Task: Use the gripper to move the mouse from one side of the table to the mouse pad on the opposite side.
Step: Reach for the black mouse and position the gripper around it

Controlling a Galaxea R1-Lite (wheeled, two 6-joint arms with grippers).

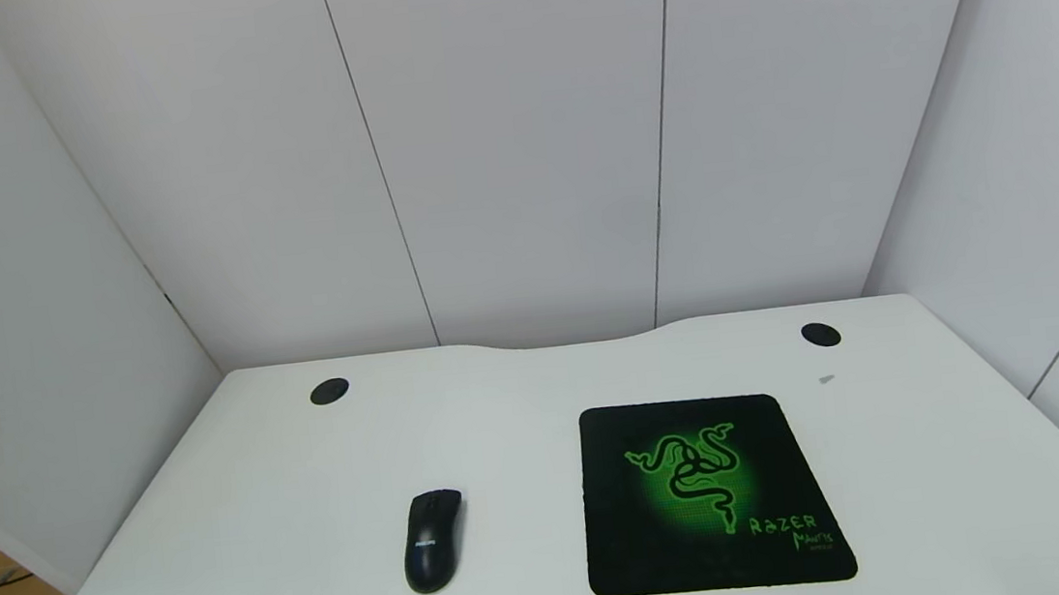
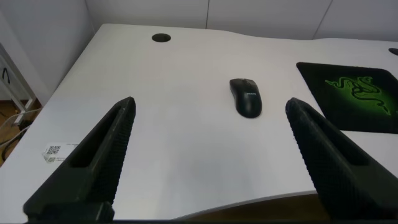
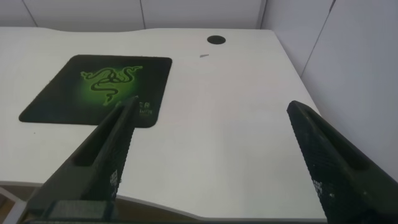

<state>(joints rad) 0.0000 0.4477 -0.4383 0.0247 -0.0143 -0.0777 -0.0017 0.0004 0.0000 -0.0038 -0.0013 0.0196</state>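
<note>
Nothing moved yet: the left gripper (image 2: 208,155) hangs open short of the table's (image 1: 246,480) near edge, facing the mouse (image 1: 433,540), which lies untouched on bare table just left of the pad (image 1: 704,494). The right gripper (image 3: 214,158), also open, idles beyond the pad.

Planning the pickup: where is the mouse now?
In the head view, the mouse lies on the table's left side, just left of the mouse pad, not touching it.
</note>
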